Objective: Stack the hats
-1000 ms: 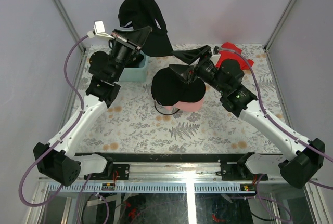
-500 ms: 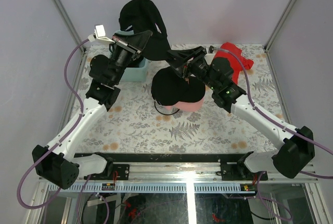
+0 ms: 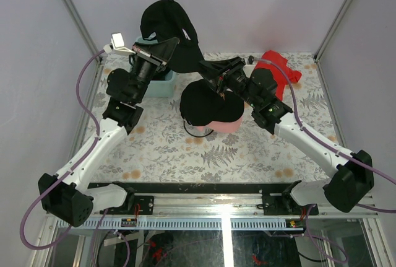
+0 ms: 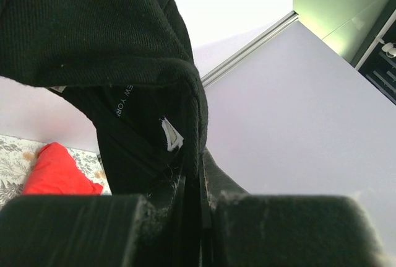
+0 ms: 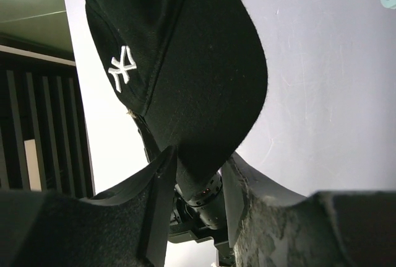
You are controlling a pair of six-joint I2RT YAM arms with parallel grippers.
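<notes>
Because the left claw (image 3: pixel 175 39) is shut tight on the raised black cap (image 3: pixel 164 22), its wrist view is mostly dark cloth on the left. There the two fingers (image 4: pixel 74 230) meet at the bottom edge, with the cap's inner band pinched in the seam and a small white label above it, and only a corner of the red cloth (image 4: pixel 59 171) shows at the lower left. In the overhead view this cap hangs high in the upper left-centre, in front of the back wall, above the far edge of the table (image 3: pixel 247 149). The right claw (image 3: pixel 204 70) reaches up to its brim. In the right wrist view the brim's tip dips between fingers (image 5: pixel 154 205) that stand apart on either side. They do not press it yet. The left arm covers most of the green tub (image 3: pixel 162 86). The lower black cap (image 3: pixel 201 103) sits on the pink cap (image 3: pixel 229 124) at the middle of the table, hiding all of it but a rim at the lower right. The right arm crosses the red cloth's front. The slanted frame posts close in at both upper corners, and the widest open stretch of table lies between the stack and the near rail.
</notes>
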